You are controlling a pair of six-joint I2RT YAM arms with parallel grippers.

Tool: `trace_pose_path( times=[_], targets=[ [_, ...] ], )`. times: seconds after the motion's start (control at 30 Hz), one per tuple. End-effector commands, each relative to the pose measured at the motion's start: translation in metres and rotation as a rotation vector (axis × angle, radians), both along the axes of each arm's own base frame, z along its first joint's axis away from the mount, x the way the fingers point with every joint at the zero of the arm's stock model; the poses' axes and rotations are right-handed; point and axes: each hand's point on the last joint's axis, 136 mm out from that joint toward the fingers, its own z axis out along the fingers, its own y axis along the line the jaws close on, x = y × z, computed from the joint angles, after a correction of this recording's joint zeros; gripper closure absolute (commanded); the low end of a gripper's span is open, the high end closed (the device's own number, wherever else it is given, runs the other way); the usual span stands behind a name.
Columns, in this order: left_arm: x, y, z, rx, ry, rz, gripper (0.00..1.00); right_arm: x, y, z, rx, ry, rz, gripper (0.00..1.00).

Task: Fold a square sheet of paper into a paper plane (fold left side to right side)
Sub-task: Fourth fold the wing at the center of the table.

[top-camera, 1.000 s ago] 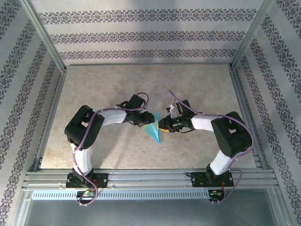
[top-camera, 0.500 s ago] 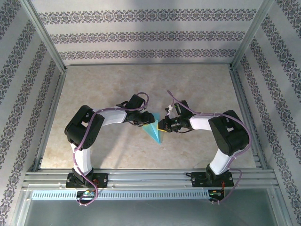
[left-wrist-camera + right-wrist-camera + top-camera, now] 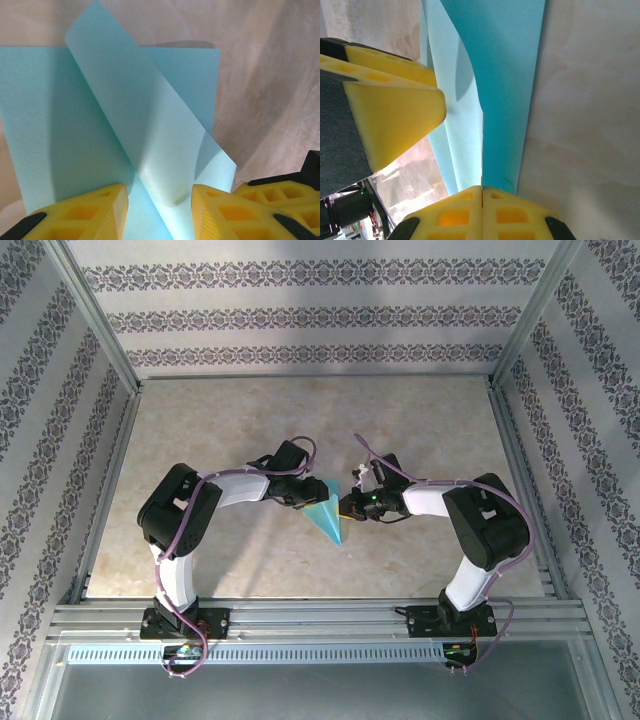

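Note:
The square sheet of paper (image 3: 326, 517) is turquoise and lies partly folded at the table's middle, its point toward the near edge. In the left wrist view its flat layer (image 3: 45, 125) rests on the table while a paler flap (image 3: 145, 125) rises at a slant between my left gripper's (image 3: 160, 212) yellow fingers, which stand apart on the sheet. My left gripper (image 3: 310, 498) is at the sheet's left side. My right gripper (image 3: 346, 508) comes in from the right. In its wrist view the right gripper (image 3: 481, 192) is shut, with the flap's edge (image 3: 470, 150) caught in its seam.
The marbled tabletop (image 3: 300, 420) has free room behind and to both sides of the arms. Aluminium rails (image 3: 320, 615) run along the near edge, and patterned walls close the other three sides. A left finger (image 3: 395, 112) stands close beside the right gripper.
My right gripper has closed on the paper's raised edge and shifted slightly down toward the sheet. The left arm and its jaws have stayed still.

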Motion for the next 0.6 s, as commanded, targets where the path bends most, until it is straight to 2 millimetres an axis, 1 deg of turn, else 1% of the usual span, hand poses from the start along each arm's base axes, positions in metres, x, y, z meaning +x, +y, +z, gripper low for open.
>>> trace_pose_path(
  times=[0.0, 0.43, 0.57],
  targets=[
    [-0.011, 0.005, -0.017, 0.067, 0.041, -0.011, 0.60, 0.005, 0.000, -0.005, -0.029, -0.018, 0.008, 0.99],
    [-0.011, 0.004, -0.017, 0.066, 0.041, -0.012, 0.60, 0.001, 0.004, -0.014, -0.041, 0.003, 0.022, 0.99],
    [-0.011, 0.004, -0.016, 0.063, 0.039, -0.012, 0.59, -0.001, 0.002, -0.019, -0.060, 0.016, 0.013, 0.99]
  ],
)
